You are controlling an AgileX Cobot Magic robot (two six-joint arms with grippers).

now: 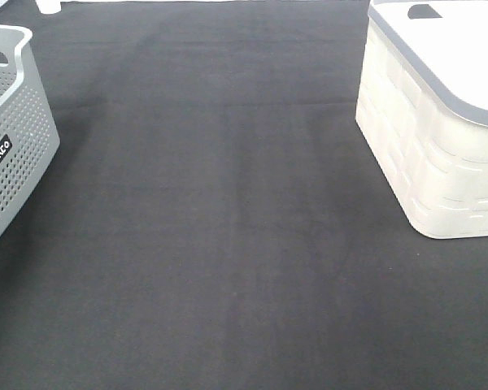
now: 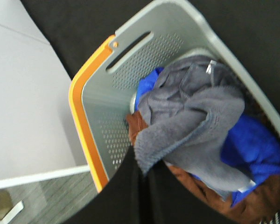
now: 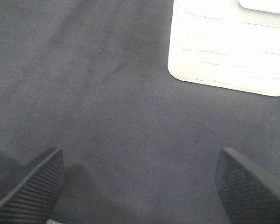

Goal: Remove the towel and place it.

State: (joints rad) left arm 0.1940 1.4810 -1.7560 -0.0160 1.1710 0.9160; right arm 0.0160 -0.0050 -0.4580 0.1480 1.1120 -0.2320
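The grey-lavender towel [image 2: 191, 112] lies crumpled on top of other cloths inside a grey perforated basket [image 2: 130, 65] with an orange rim. A small white tag [image 2: 210, 67] shows at one of its corners. My left gripper [image 2: 141, 164] is over the basket with its black fingers [image 2: 121, 196] closed together on a hanging edge of the towel. My right gripper [image 3: 140, 186] is open and empty, its fingertips [image 3: 32, 186] wide apart well above the black table covering [image 3: 107, 93]. Neither gripper and no towel show in the exterior view.
A blue cloth [image 2: 252, 149] and a brown cloth [image 2: 135, 126] lie under the towel. In the exterior view the grey basket [image 1: 8, 146] stands at the left edge and a white lidded bin [image 1: 439, 138] at the right; the bin also shows in the right wrist view [image 3: 224, 51]. Black covering [image 1: 228, 227] spans between them.
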